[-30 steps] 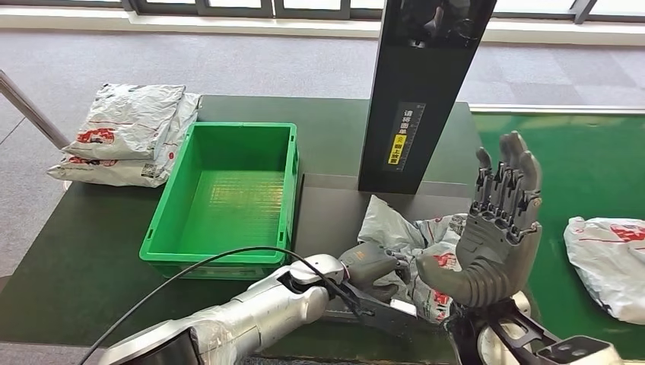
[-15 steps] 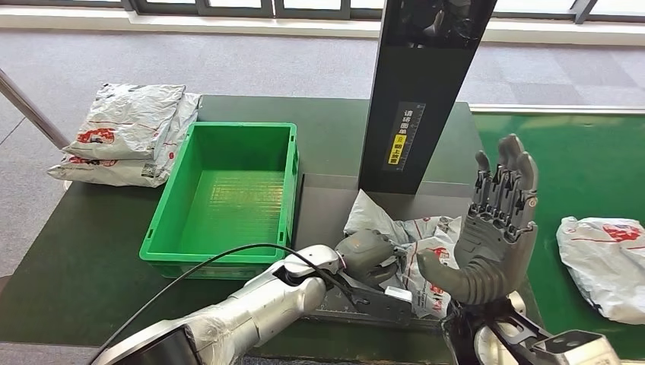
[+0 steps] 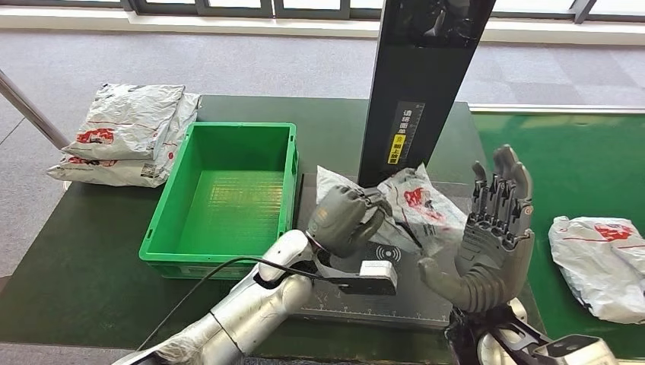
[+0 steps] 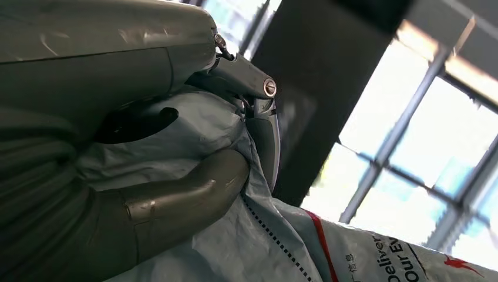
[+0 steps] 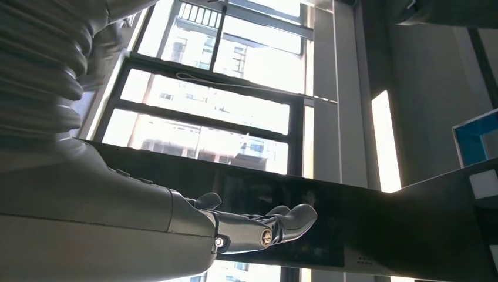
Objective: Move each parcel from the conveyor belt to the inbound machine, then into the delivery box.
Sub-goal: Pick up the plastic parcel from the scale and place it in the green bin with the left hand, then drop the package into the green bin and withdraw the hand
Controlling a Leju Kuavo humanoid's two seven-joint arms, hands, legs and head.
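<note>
The parcel (image 3: 411,201) has been lifted clear of the scanner plate (image 3: 395,293) within the last second: it was lying crumpled on the plate at about 5 o'clock from the black post (image 3: 414,91), and it is now held up in the air just in front of the post's foot, with the plate's wireless mark uncovered beneath it. It is gripped by the left hand (image 3: 346,220), whose fingers are closed tight on a fold of the bag, as is confirmed in the left wrist view, where the film is bunched around the thumb (image 4: 194,191). The right hand (image 3: 494,236) is raised at 3 o'clock of the parcel, fingers pointing up and spread wide, nothing held. The scan is judged done or nearly so; a carry toward the green box (image 3: 224,198), at 9 o'clock, is probably what remains. Another parcel (image 3: 601,255) waits on the belt (image 3: 586,160).
</note>
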